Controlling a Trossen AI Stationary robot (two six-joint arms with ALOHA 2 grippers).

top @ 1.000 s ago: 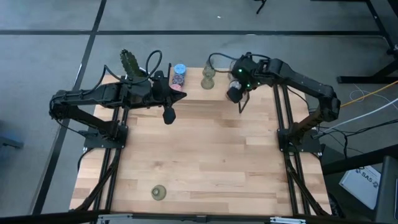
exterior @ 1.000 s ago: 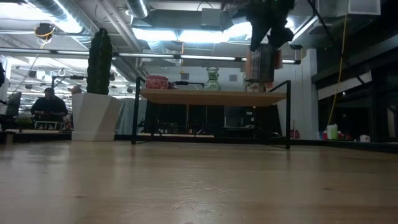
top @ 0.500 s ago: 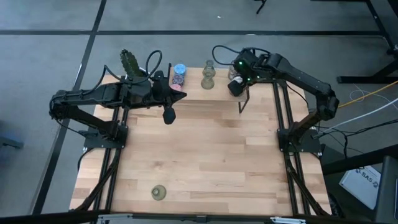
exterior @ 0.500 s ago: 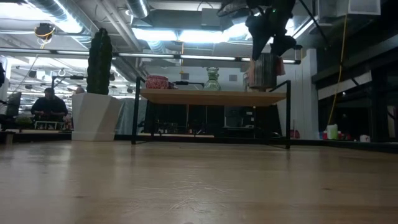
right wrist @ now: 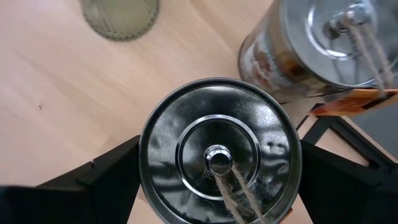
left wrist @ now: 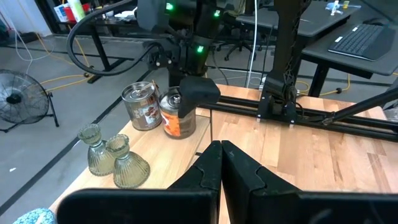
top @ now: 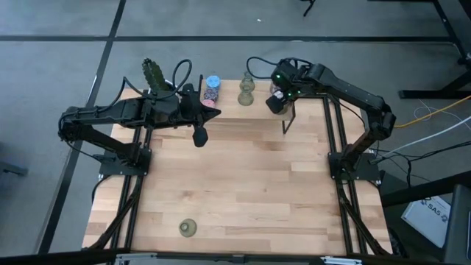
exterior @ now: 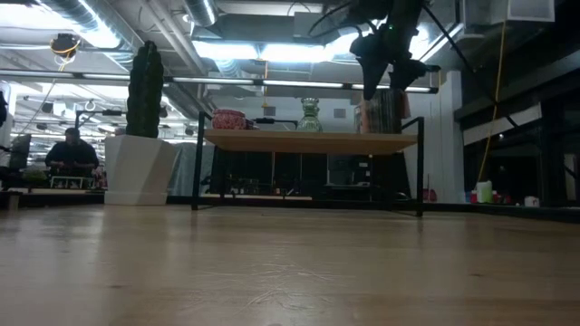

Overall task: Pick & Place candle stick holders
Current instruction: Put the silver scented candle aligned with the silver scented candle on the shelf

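A lone olive-green holder (top: pixel 188 228) stands at the near edge of the wooden table (top: pixel 243 191), well apart from the raised shelf (exterior: pixel 308 140) at the far edge. Nearer the shelf, the left gripper (top: pixel 199 137) waits with its fingers pressed together, empty. On the shelf stand round speckled holders (top: pixel 212 88), two more olive-green holders (left wrist: pixel 115 160) and two silvery cups (left wrist: pixel 155 112). The right gripper (right wrist: pixel 217 168), jaws spread wide, straddles the nearer silvery cup (right wrist: pixel 219 163).
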